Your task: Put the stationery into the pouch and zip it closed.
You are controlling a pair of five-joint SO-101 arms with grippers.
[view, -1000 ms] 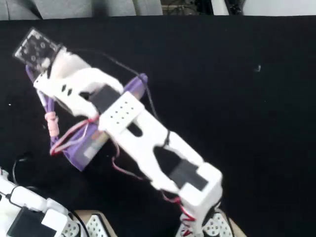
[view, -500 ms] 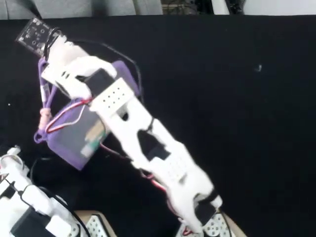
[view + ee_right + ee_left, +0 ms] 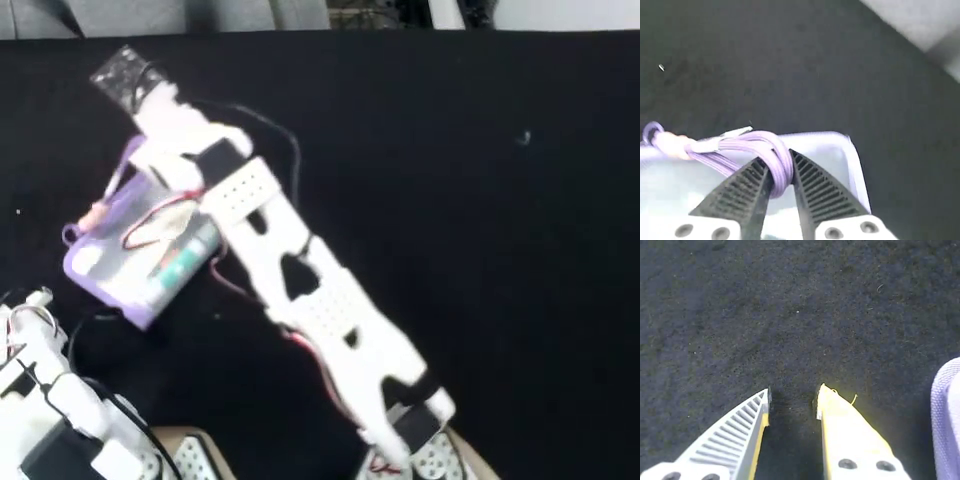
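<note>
**Zip-closing step, by the look of it**

Lower left of high view: left hand (image 3: 792,391) spread open above black surface (image 3: 480,200), holding nothing. Beyond, at mid-left: purple pouch (image 3: 120,265), stationery seemingly inside. Farther up: right hand (image 3: 777,159) clamped on pouch cord (image 3: 735,146). Next, probably: brace pouch, draw zip along.

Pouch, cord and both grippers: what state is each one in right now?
pouch: contents visible through its clear side, zip cannot be told
cord: pinched between jaws
right gripper: shut on the cord
left gripper: open, empty, above the table
</note>
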